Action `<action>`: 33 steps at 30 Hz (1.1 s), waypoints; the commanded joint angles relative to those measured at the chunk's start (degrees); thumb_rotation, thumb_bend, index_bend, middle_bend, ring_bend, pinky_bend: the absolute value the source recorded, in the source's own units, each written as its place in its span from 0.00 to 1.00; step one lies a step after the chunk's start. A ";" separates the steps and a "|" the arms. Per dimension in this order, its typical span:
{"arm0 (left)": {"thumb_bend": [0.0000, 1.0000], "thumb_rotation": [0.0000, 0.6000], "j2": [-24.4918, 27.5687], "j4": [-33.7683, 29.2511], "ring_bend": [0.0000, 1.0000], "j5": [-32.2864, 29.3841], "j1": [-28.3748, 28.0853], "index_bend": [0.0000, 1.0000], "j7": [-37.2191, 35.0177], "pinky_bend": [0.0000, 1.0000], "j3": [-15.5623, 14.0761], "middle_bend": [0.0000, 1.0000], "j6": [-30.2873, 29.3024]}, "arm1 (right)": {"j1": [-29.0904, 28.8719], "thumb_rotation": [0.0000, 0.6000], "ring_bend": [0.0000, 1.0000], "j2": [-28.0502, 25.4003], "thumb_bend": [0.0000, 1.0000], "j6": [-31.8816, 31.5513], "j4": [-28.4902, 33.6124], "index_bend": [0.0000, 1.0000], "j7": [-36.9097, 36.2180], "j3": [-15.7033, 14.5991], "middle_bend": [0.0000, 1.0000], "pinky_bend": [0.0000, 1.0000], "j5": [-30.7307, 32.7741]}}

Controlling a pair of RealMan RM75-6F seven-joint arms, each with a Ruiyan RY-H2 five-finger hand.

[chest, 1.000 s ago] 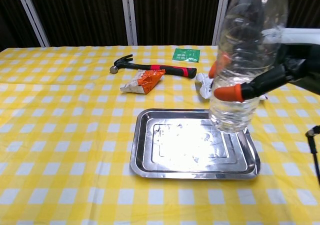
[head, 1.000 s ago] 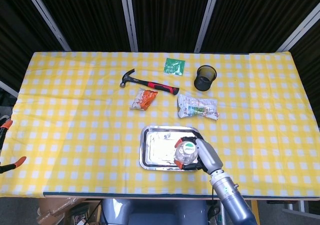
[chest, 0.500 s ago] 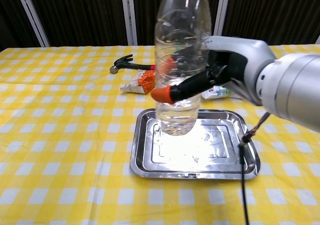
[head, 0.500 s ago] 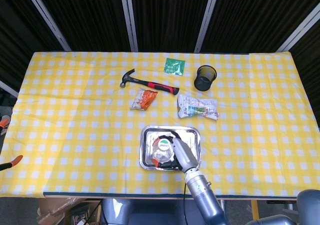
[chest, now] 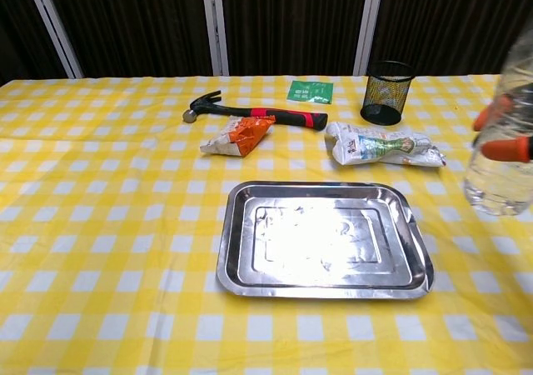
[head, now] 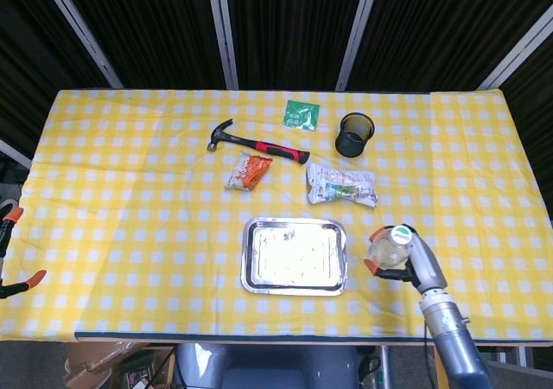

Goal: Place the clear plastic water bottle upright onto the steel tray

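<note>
While its fingers wrap the clear plastic water bottle [head: 388, 247] upright, the right robot hand [head: 417, 259] hangs beside the steel tray [head: 251, 278].

Chest view: bottle held right of tray

Orange-tipped fingers [chest: 506, 148] grip the upright clear bottle [chest: 504, 154] at the right edge; the steel tray [chest: 241, 271] lies bare on the counter [chest: 100, 225].

Clear water bottle [chest: 503, 158] upright, held right of the bare steel tray [chest: 236, 267]
</note>
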State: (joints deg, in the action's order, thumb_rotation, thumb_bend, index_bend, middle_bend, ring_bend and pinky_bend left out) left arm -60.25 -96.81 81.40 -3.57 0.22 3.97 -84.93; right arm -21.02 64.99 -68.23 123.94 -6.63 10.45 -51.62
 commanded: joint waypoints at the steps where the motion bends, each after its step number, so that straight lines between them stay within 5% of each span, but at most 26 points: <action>1: 0.19 1.00 -0.15 -0.18 0.00 0.19 -0.08 0.06 0.39 0.00 -0.12 0.00 0.07 | 5.03 1.00 0.29 -5.77 0.46 5.39 -6.35 0.73 -10.86 -2.20 0.61 0.00 -6.64; 6: 0.19 1.00 -0.29 -0.38 0.00 0.39 -0.06 0.06 0.82 0.00 -0.19 0.00 -0.11 | 4.88 1.00 0.29 -5.95 0.46 7.28 -7.56 0.73 -14.00 -1.75 0.61 0.00 -10.23; 13: 0.19 1.00 -0.05 -0.29 0.00 0.21 0.07 0.06 0.17 0.00 0.00 0.00 -0.38 | 0.98 1.00 0.29 0.96 0.46 7.56 -3.87 0.73 -7.83 -0.49 0.61 0.00 -10.76; 19: 0.19 1.00 0.12 0.17 0.00 -0.07 -0.11 0.06 -0.44 0.00 0.01 0.00 0.22 | -6.84 1.00 0.29 15.39 0.47 5.06 -0.26 0.73 7.37 1.88 0.61 0.00 -3.36; 24: 0.19 1.00 0.57 0.42 0.00 -0.19 0.01 0.06 -1.51 0.00 0.14 0.00 0.11 | -11.35 1.00 0.29 22.20 0.47 0.73 -0.17 0.73 15.86 4.57 0.61 0.00 4.72; 28: 0.19 1.00 0.87 0.60 0.00 -0.31 0.22 0.06 -2.41 0.00 0.28 0.00 -0.22 | -10.10 1.00 0.29 21.18 0.47 -2.23 -0.67 0.73 15.84 5.11 0.61 0.00 7.98; 33: 0.19 1.00 0.68 0.43 0.00 0.06 0.19 0.06 -1.80 0.00 0.10 0.00 -0.27 | -4.28 1.00 0.29 12.24 0.47 -0.81 -2.12 0.73 8.20 3.76 0.61 0.00 6.88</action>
State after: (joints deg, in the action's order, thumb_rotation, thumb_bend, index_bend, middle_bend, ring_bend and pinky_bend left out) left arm -59.51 -96.34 81.39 -3.36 -1.70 4.11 -85.20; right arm -28.83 82.41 -70.17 122.77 6.28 14.90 -43.69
